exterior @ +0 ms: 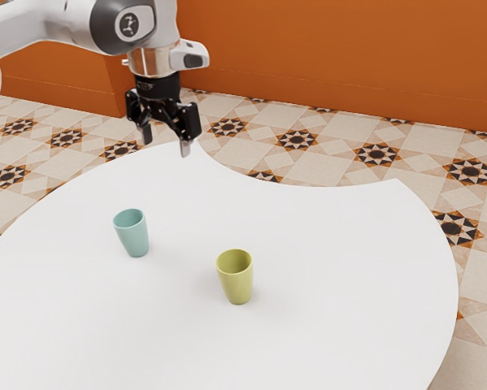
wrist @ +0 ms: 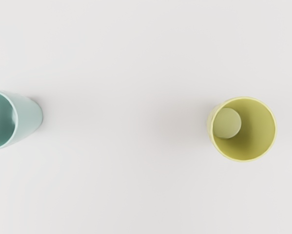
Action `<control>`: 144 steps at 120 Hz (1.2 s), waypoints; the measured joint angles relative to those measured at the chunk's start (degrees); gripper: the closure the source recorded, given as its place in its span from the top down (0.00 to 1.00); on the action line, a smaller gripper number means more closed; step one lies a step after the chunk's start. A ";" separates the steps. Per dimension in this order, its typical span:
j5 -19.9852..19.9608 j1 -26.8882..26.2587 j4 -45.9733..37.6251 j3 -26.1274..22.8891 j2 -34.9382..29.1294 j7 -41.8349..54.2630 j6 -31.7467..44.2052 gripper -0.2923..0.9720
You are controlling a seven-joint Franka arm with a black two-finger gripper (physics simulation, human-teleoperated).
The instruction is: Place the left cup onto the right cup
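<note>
2 smooth tapered cups seen upright, both empty: teal cup [exterior: 132, 232], yellow-green cup [exterior: 235, 276], well apart on white table [exterior: 349, 284]. Gripper [exterior: 165, 143] held wide open above.

White round table [exterior: 332, 276] is taking up the foreground. Star-patterned tile floor [exterior: 341, 150] is showing beyond the table. Orange wall [exterior: 349, 41] is rising behind the table, past the floor.
</note>
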 joint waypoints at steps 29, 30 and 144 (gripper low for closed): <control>-0.52 1.00 -1.24 -0.36 -0.09 -0.02 1.51 0.77; -0.54 1.04 -1.27 -0.37 -0.07 -0.02 1.59 0.77; -3.56 9.50 -7.67 -0.44 6.67 0.06 12.76 0.76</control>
